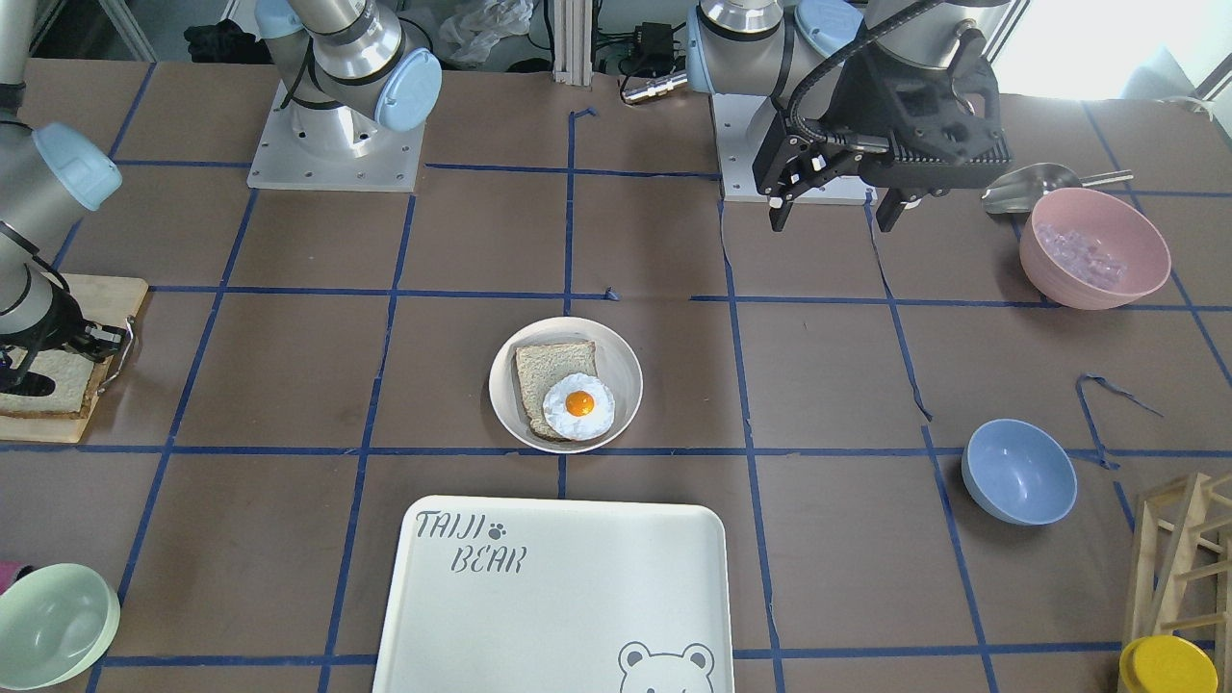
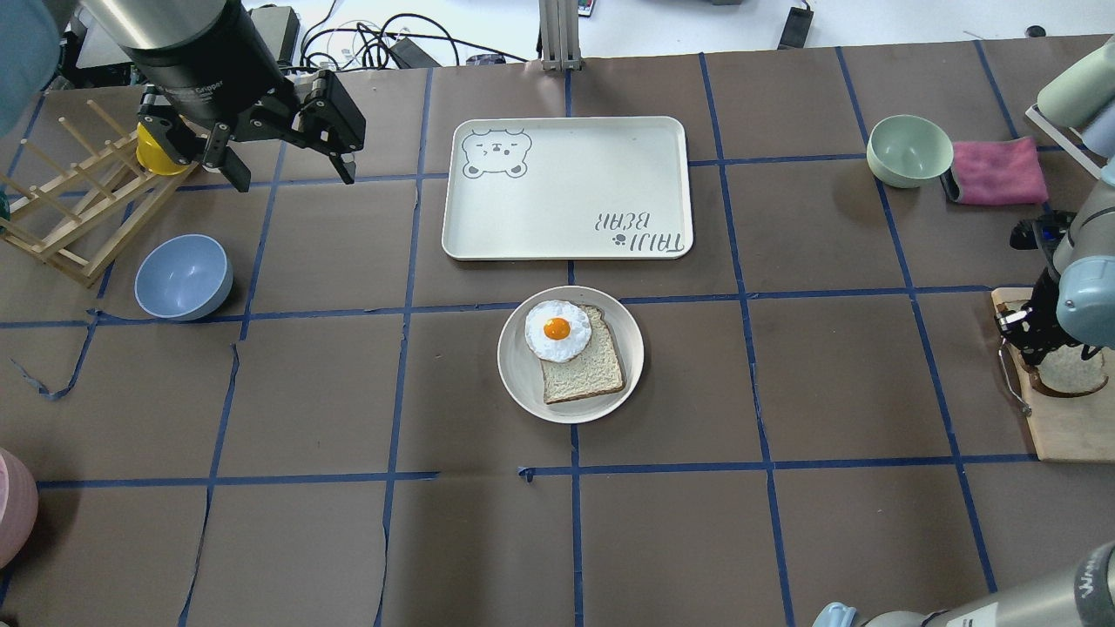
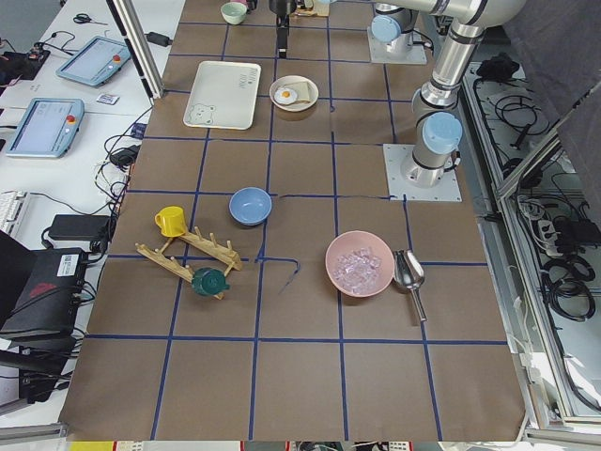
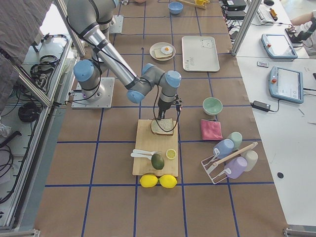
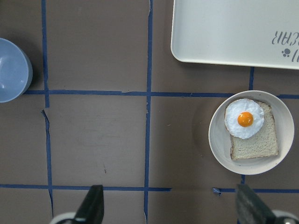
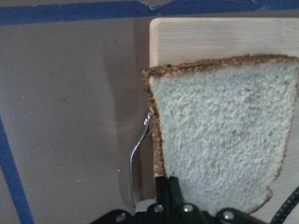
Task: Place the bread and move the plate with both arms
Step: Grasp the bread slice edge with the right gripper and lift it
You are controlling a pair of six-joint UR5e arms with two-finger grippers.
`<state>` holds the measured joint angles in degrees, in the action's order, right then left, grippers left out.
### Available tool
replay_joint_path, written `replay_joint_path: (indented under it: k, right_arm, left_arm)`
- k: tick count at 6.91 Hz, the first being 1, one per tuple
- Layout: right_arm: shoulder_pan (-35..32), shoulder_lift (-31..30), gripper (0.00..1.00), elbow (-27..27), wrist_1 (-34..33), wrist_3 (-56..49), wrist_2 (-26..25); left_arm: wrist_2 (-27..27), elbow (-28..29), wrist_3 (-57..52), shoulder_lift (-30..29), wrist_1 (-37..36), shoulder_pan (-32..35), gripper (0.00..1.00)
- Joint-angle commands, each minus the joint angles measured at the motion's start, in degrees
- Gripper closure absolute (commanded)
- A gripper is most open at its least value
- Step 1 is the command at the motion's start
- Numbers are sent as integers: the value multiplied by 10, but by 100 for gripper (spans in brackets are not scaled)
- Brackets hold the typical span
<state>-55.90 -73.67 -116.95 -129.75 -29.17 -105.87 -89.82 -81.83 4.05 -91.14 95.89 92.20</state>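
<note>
Pale white bread [image 6: 219, 140] w/ dark crust lies flat on cutting board [image 6: 210, 39], R fingers [image 6: 162, 185] pressed together, touching its crust edge.

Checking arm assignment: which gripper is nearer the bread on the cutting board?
Right. The right gripper sits at the crust edge of the bread on the wooden board; the left gripper hangs open far off, over the table between the blue bowl and the plate.

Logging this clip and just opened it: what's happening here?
The right gripper sits at the crust edge of the bread on the wooden cutting board, jaws together; whether it actually grips the slice isn't clear. The left gripper hangs open above the table, holding nothing. The plate is mid-table with an egg-topped slice, beside the tray.
</note>
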Motion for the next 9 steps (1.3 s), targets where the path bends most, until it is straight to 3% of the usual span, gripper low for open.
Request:
replay_joint_path:
  k: [1, 3, 5, 7, 9]
  right_arm:
    - [0, -2, 100, 1, 1, -2, -8]
    - [-10, -44, 100, 1, 7, -4, -7]
    - [-46, -87, 100, 30, 61, -4, -19]
    - [-106, -100, 100, 147, 210, 10, -36]
    - [-200, -97, 100, 243, 331, 113, -36]
  left_arm:
    - [1, 1, 0, 0, 0, 0, 0]
    - [1, 3, 5, -2, -1, 2, 0]
    - [1, 3, 4, -4, 0, 1, 0]
    - [1, 3, 3, -4, 0, 1, 0]
    - [1, 3, 3, -4, 0, 0, 0]
